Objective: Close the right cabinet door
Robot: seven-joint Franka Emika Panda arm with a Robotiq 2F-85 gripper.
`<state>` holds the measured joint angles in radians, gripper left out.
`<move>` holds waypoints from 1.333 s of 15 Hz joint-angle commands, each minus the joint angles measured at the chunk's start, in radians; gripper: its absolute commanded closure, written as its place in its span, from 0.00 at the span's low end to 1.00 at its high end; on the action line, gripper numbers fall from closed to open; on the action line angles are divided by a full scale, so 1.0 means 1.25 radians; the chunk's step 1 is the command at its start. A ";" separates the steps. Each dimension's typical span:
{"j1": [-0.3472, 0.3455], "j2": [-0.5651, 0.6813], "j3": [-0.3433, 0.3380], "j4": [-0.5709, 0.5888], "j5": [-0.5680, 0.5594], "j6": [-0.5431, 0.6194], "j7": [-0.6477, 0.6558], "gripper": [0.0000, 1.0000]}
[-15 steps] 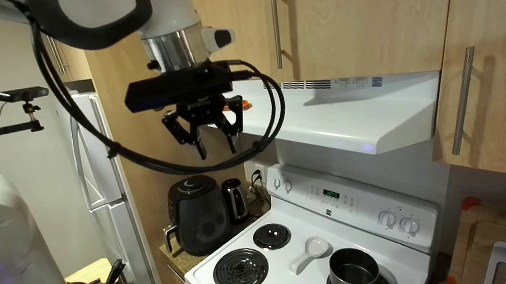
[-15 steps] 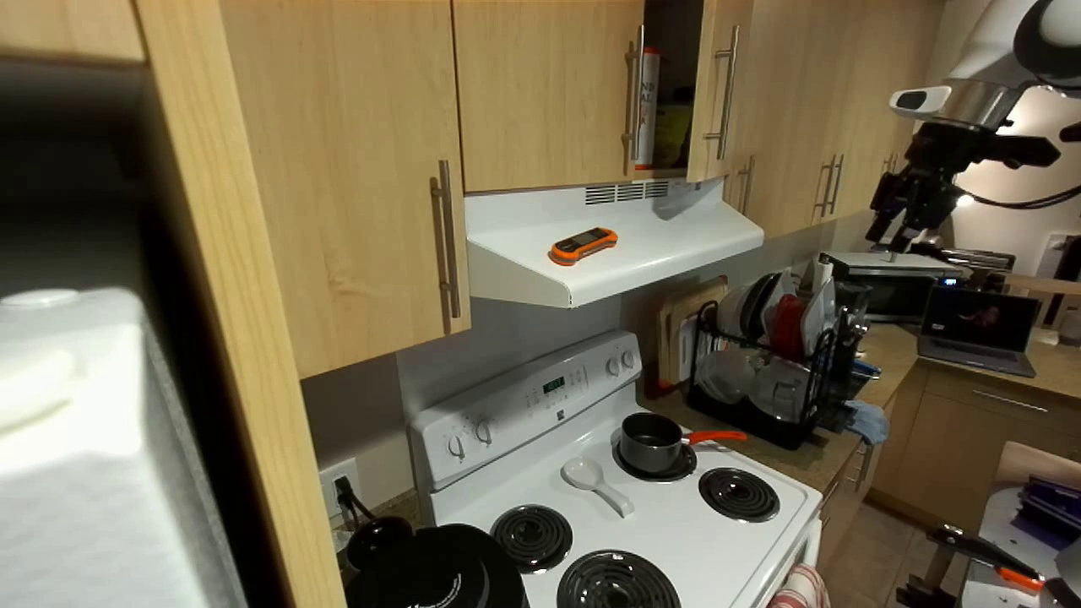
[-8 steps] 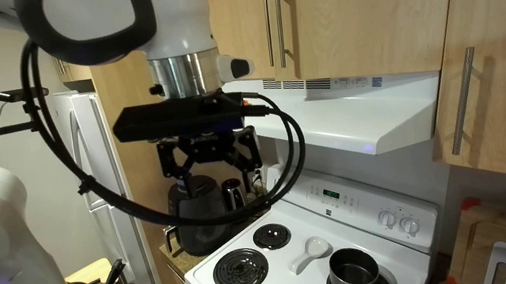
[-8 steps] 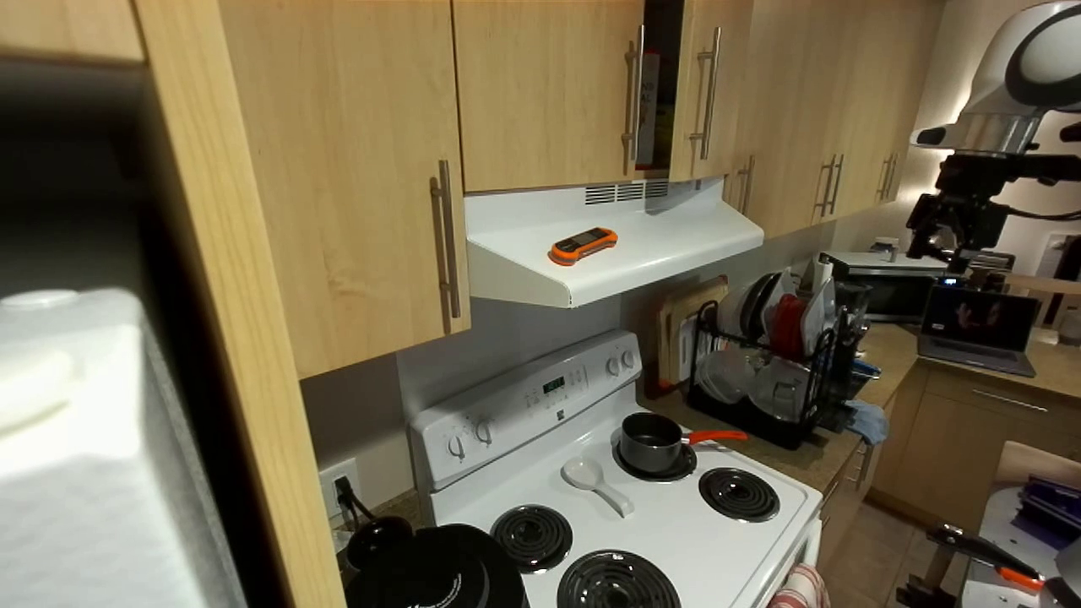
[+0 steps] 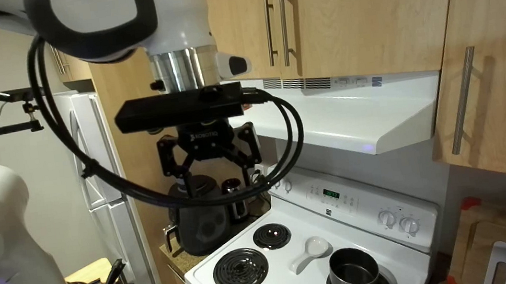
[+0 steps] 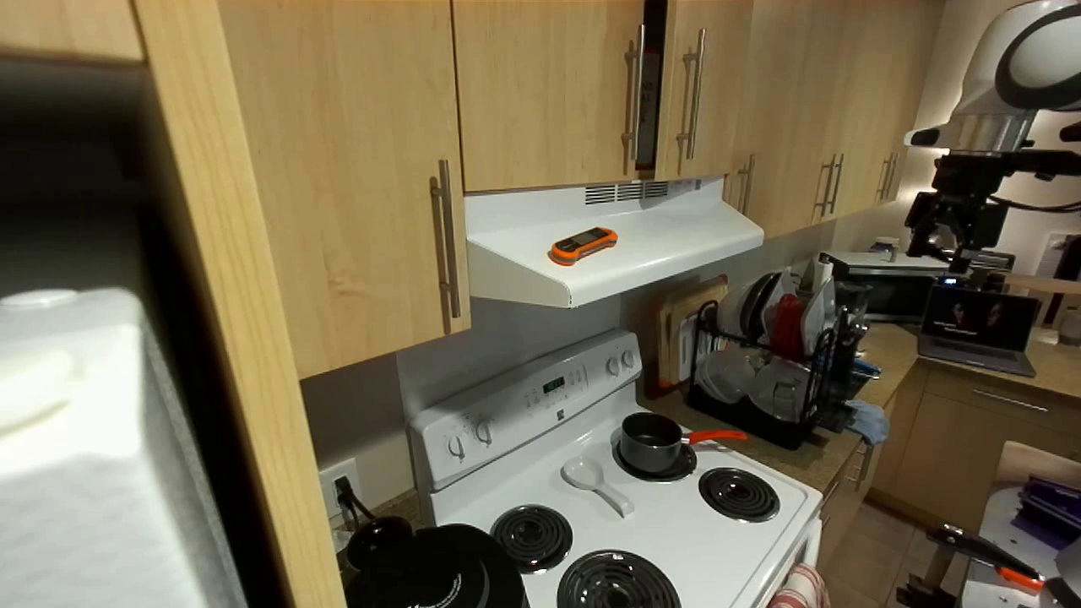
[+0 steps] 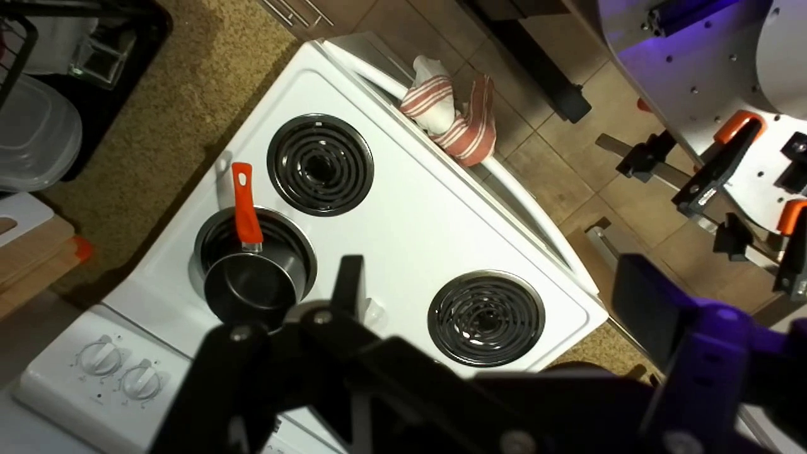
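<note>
Right door: standing ajar
Gripper: sitting wide-spread, holding nothing
Handle: I could be snagging it, pushing splayed

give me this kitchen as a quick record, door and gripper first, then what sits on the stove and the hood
right cabinet door: ajar, dark gap along its handle edge in an exterior view
twin door: looks shut
gripper: open, empty, pointing down, touching neither door
saucepan: at the back of the coil stove, orange-red handle
white spoon rest: on the stove, left of the saucepan in both exterior views
orange-black handheld device: on the range hood
task status: right cabinet door not yet closed
</note>
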<state>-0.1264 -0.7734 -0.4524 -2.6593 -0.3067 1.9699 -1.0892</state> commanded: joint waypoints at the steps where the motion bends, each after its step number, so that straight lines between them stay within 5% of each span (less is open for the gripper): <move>1: -0.009 0.015 0.059 -0.007 0.009 0.034 0.041 0.00; 8: 0.002 0.064 0.120 0.010 0.016 0.101 0.177 0.00; 20: 0.004 0.131 0.130 0.036 0.021 0.153 0.344 0.00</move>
<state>-0.1193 -0.6536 -0.3040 -2.6385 -0.3004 2.1358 -0.7054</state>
